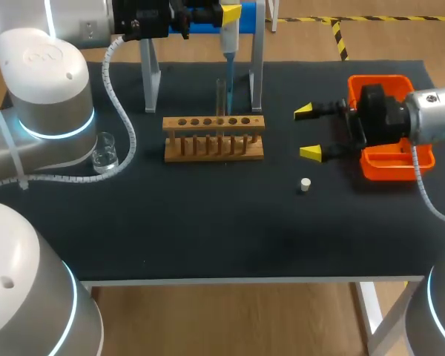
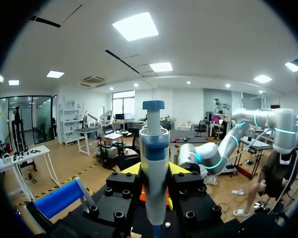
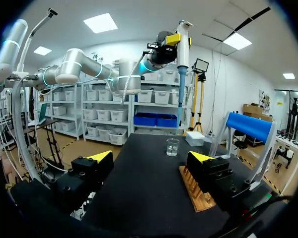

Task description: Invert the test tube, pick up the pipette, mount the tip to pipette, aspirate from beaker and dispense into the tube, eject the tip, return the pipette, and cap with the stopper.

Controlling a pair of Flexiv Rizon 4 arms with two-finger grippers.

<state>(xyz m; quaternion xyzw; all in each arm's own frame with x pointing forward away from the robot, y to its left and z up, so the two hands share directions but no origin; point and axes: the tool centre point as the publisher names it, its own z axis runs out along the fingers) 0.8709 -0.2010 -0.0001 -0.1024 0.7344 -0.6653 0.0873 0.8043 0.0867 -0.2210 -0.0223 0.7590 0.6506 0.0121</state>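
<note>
Now the left gripper (image 2: 155, 171) clamps the upright pipette (image 1: 228, 37), tip down at the test tube (image 1: 221, 96) in the rack (image 1: 213, 139). The right gripper (image 1: 309, 132) hangs spread wide, with the stopper (image 1: 305, 185) just nearer.

Pipette (image 1: 229, 38) top cropped (head view).

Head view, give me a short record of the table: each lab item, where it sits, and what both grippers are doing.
pipette: upright, tip down, above the rack
left gripper: shut on the pipette
test tube: upright in the rack, next to the pipette's tip
rack: wooden, mid-table
beaker: on the table beside the left arm
stopper: lying on the table, apart from the rack
orange tray: at the table's right, under the right arm
right gripper: open, empty, between rack and tray
</note>
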